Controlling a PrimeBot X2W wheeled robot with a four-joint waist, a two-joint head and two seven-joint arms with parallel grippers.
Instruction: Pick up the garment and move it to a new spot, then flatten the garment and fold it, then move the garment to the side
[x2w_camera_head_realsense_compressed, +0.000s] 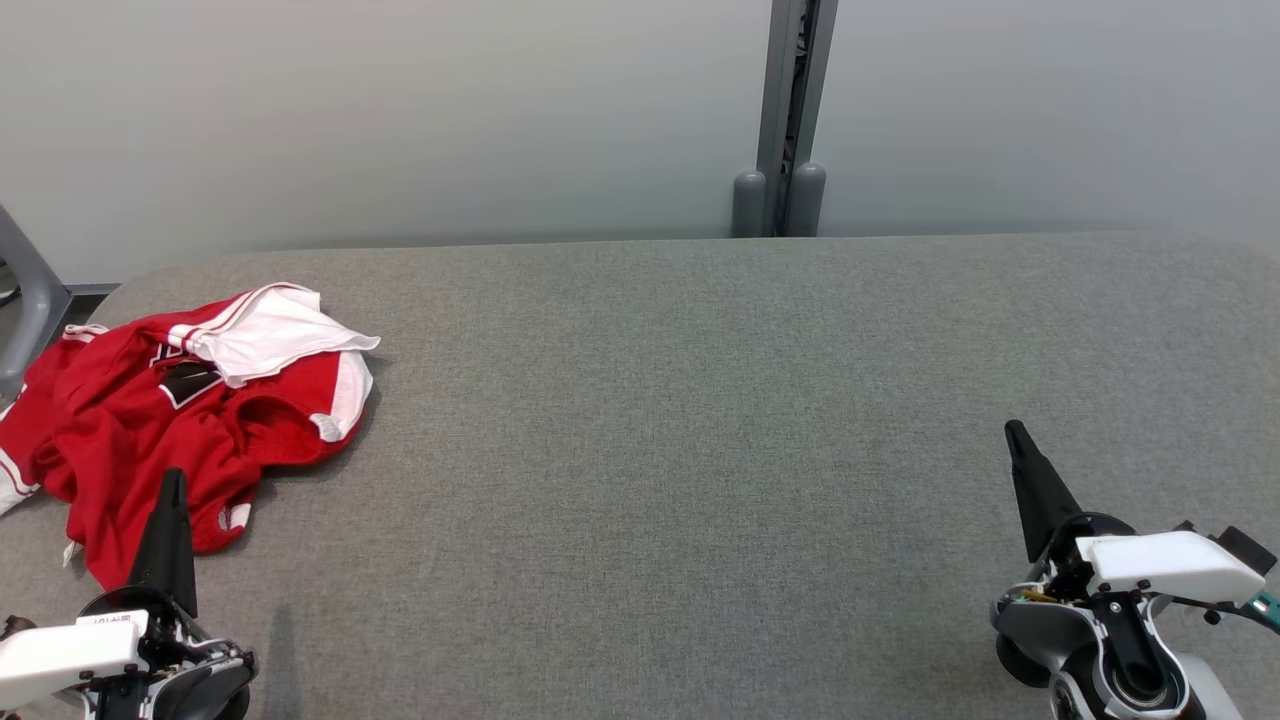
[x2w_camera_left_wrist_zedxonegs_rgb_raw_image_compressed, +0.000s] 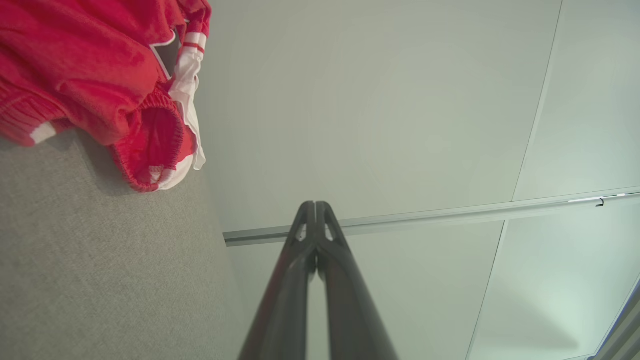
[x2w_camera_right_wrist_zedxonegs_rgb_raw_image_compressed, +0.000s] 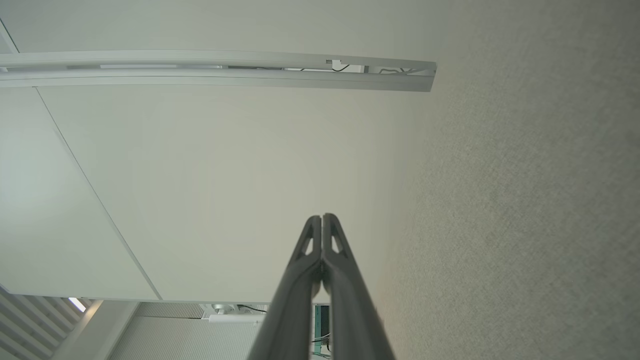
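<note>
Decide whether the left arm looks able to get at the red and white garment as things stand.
Probably yes. The left pincer, shut, sits right by the crumpled red and white garment with nothing between them; it would need to open first.

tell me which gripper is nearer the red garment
The left gripper, right beside the red garment; the right gripper is far across the grey surface.

The head view looks forward and down from high over the near edge of the table (x2w_camera_head_realsense_compressed: 700, 450), reaching the wall (x2w_camera_head_realsense_compressed: 400, 120) behind. Both wrist views sit low and close over the table, rolled sideways, facing that wall; the left one shares the red garment (x2w_camera_left_wrist_zedxonegs_rgb_raw_image_compressed: 75, 60) with the head view
</note>
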